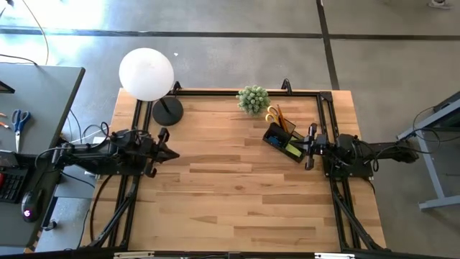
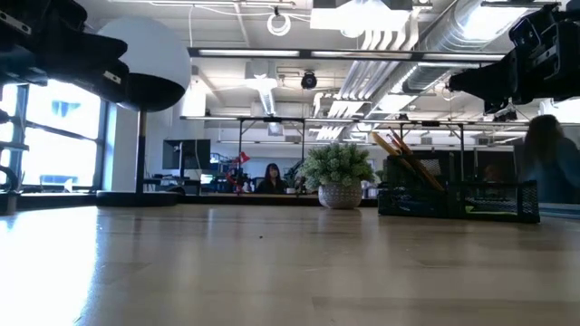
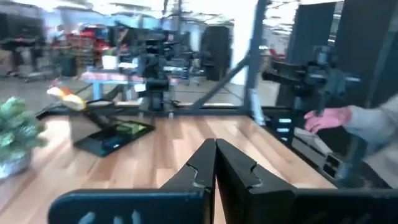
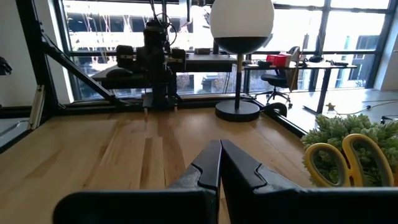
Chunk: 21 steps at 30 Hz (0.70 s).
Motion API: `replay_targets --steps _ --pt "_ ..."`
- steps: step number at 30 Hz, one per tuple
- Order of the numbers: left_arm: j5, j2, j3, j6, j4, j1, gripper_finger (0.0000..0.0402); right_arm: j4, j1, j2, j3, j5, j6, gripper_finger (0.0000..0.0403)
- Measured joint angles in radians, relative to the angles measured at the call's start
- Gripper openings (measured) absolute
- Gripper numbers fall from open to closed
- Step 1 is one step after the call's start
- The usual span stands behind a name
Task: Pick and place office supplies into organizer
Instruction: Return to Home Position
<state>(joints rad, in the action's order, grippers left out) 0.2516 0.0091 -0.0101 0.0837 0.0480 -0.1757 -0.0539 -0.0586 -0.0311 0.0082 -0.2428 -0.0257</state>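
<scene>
High view is showing the organizer [image 1: 277,135] holding scissors [image 1: 272,115], pencils [image 1: 282,119] and sticky notes [image 1: 292,150]. Left pincer [image 1: 171,152] and right pincer [image 1: 310,147] are hanging closed and empty; the job is looking finished.

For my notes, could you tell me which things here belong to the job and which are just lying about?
Job: organizer holding yellow-handled scissors, pencils, green sticky notes; left gripper and right gripper, both shut, at the table's sides.
Lying about: lamp, potted plant, blue-handled scissors on the side desk.
</scene>
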Motion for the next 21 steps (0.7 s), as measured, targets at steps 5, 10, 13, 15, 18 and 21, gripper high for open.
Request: replay_targets --steps 5,10,13,15,18,21 --pt "0.076 0.010 0.000 -0.012 0.009 -0.001 0.0001 0.000 0.000 0.000 0.000 0.000 0.000 0.0003" --pt "-0.073 0.010 0.000 -0.027 0.002 -0.001 0.0001 0.000 0.000 0.000 0.000 0.000 0.000 0.0003" --pt "-0.198 0.010 0.000 -0.031 0.001 -0.001 0.0001 0.000 0.000 0.000 0.000 0.000 0.000 0.0002" --pt "-0.255 0.010 0.000 -0.029 0.001 -0.001 0.0001 0.000 0.000 0.000 0.000 0.000 0.000 0.0003" --pt "-0.289 0.010 0.000 -0.027 0.001 -0.001 0.0001 0.000 0.000 0.000 0.000 0.000 0.000 0.0002" --pt "-0.290 0.010 0.000 -0.027 0.001 -0.001 0.0001 0.000 0.000 0.000 0.000 0.000 0.000 0.0002"
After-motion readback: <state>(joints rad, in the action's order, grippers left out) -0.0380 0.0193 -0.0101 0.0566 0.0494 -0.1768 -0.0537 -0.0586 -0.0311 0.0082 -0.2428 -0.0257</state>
